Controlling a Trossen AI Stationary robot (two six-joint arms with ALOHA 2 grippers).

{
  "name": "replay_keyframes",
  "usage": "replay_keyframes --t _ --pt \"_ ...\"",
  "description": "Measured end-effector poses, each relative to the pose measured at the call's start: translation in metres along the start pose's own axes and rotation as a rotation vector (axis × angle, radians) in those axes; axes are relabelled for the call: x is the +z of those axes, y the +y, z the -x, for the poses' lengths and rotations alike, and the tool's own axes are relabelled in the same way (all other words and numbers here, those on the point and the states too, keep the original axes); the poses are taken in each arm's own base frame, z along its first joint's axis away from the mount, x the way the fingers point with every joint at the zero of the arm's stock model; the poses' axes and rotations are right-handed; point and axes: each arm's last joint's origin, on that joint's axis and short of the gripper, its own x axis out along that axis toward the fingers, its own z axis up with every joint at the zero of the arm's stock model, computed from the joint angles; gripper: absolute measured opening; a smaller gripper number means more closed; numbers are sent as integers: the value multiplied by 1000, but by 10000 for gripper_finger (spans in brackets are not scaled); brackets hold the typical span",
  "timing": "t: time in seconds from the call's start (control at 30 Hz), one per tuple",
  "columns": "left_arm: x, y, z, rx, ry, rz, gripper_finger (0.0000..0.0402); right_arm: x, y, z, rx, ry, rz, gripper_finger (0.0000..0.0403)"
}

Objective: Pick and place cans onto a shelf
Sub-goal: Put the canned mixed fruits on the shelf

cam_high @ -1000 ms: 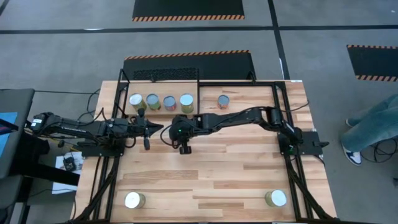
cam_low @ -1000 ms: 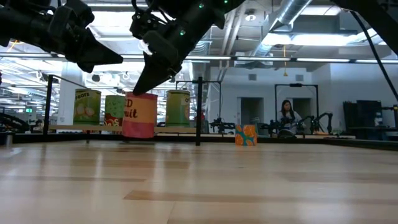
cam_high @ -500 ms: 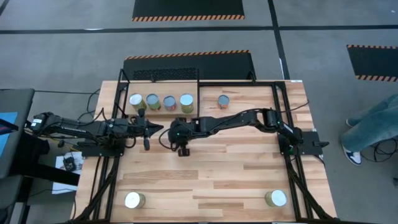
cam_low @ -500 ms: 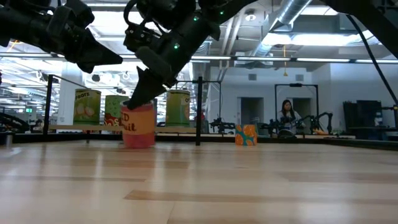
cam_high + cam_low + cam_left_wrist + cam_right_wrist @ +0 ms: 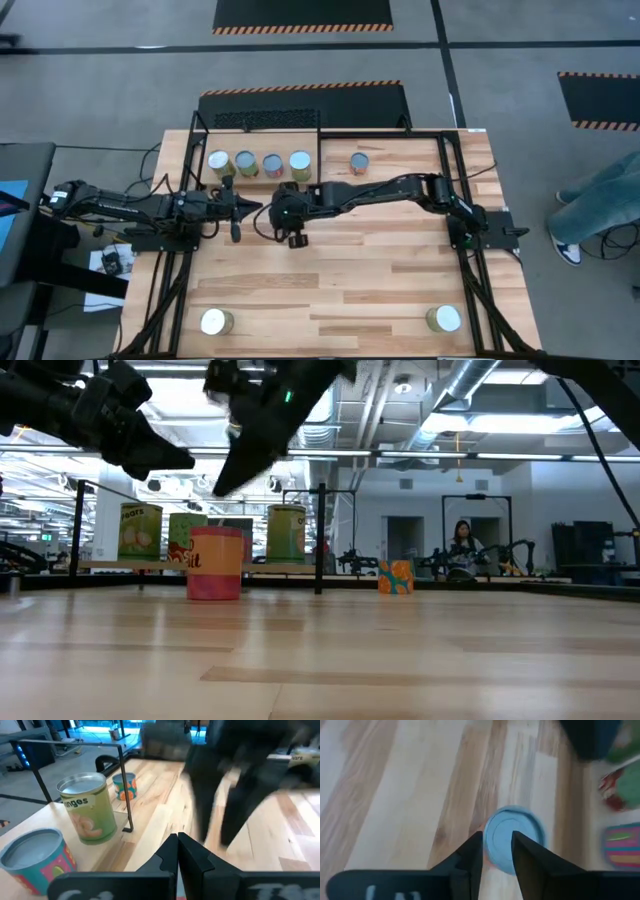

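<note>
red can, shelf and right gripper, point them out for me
red can (image 5: 215, 563): low view, on its label side
shelf (image 5: 257, 178): high view, on its front board edge
right gripper (image 5: 496, 851): right wrist view, midway between fingertips

So the small light-wood shelf with thin black rails (image 5: 262, 170) has four tin cans with shiny silver tops (image 5: 259, 163) standing upright in a row on it. A red-orange labelled tin can (image 5: 215, 563) stands upright just in front of the shelf, off the board. One more small can (image 5: 359, 162) sits beside the shelf, and a yellow-green can (image 5: 215, 322) plus another can (image 5: 443, 319) stand well apart from the shelf.
</note>
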Motion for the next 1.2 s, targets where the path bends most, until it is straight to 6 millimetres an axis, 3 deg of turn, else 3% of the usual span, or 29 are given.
replay_keyframes --t 0.1,0.23,0.47,0.73,0.93,1.2 --pt "-1 0 0 -10 13 -4 0 2 8 31 11 69 104 84" --pt "-1 -1 0 -35 13 -19 0 -2 5 44 118 -35 120 14" --pt "-4 -3 -2 -74 43 -3 0 -46 7 18 98 -277 112 6" --pt "-12 -6 -14 -65 158 -33 0 -105 8 33 23 -489 -6 10" --pt "1 -15 -33 -86 232 -43 10 -144 15 46 9 -570 -81 8" --pt "30 -36 -59 -114 425 -136 71 -159 38 71 54 -583 -62 9"
